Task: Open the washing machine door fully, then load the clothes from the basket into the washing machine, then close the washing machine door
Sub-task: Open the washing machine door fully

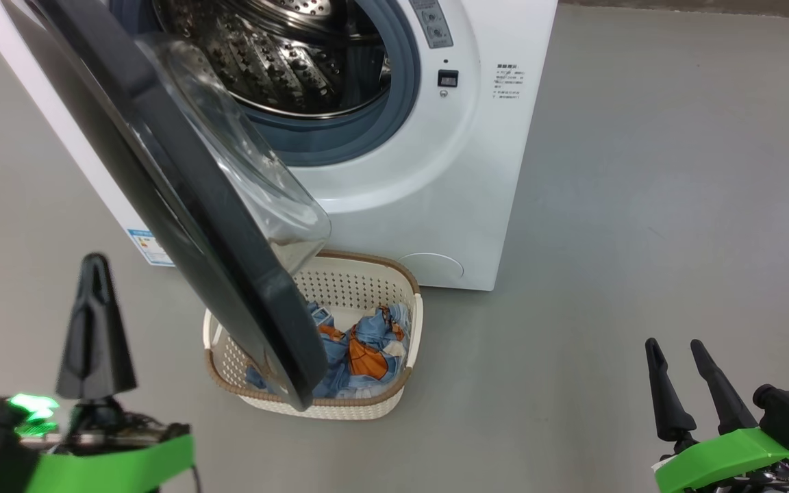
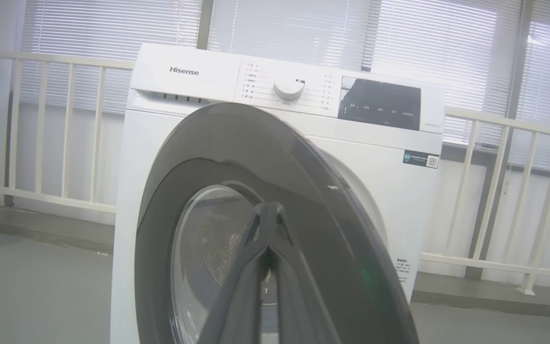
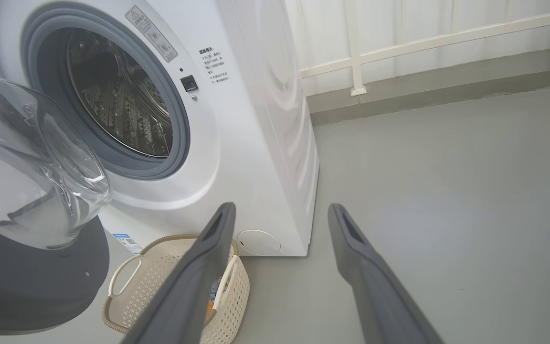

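At lower left of the head view, the left gripper (image 1: pixel 96 270) stands with its two dark fingers pressed together on nothing, apart from the washing machine door (image 1: pixel 182 205). The door hangs partly open, its glossy black rim seen almost edge-on and running from upper left down to centre. Its outer face points toward the robot's left and its glass bulge back toward the steel drum (image 1: pixel 278 55).

Behind it is the white washing machine (image 1: pixel 435 171), mouth facing the robot. On the grey floor in front sits the basket (image 1: pixel 360 274), opening upward, its long axis lying roughly along the washer's front. The clothes (image 1: pixel 367 349) are bundled inside, their left part hidden behind the door's lower edge.

At lower right, the right gripper (image 1: pixel 675 346) waits with fingers spread, empty.

The risk, by the look of it: closed fingertips could skid on the glossy rim and leave the door half open. An arm reaching for the clothes would then strike its overhanging edge.
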### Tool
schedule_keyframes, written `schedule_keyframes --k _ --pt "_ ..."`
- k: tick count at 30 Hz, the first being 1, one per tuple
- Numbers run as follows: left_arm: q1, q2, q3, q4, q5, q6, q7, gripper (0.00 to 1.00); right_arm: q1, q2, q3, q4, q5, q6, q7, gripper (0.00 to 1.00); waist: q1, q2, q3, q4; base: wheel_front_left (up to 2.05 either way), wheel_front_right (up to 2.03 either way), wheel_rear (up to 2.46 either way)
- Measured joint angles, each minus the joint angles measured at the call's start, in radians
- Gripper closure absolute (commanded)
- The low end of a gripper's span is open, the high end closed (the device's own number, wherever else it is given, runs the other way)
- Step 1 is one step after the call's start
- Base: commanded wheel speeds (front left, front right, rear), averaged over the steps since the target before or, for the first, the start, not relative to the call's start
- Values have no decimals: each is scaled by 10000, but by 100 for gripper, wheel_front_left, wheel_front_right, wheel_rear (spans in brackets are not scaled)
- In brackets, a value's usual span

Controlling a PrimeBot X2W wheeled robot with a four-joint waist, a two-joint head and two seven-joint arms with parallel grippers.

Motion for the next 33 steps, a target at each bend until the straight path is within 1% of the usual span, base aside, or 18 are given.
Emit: schedule_keyframes --k 3,8,11,16,19,23,28,33 --pt "10 -36 -915 -671 98 0 -10 100 1 19 -19 -29 -17 0 0 0 0 0 -2 -24 0 0 0" --pt "18 -40 -2502 -719 171 0 29 100 1 98 -27 -59 -19 0 0 0 0 0 21 -139 0 0 0" --pt "-37 -38 -3168 -274 127 0 196 100 0 144 -25 -82 -19 0 0 0 0 0 53 -207 0 0 0" --pt "-364 -40 -3916 830 -336 0 280 100 -1 157 -17 -109 -19 0 0 0 0 0 136 -345 0 0 0" --pt "-496 -46 -4119 1524 -550 0 270 100 -2 157 -15 -115 -21 0 0 0 1 0 199 -411 0 0 0" --pt "-719 -50 -4146 2299 -732 0 234 100 -4 155 -2 -115 -38 0 0 0 0 0 286 -482 0 0 0" --pt "-1040 -69 -3923 3020 -855 4 127 100 -13 155 8 -113 -109 0 0 0 1 0 372 -513 0 0 0" --pt "-1108 -77 -3651 3442 -926 13 75 100 -30 153 6 -117 -113 0 0 0 0 0 395 -487 0 0 0"
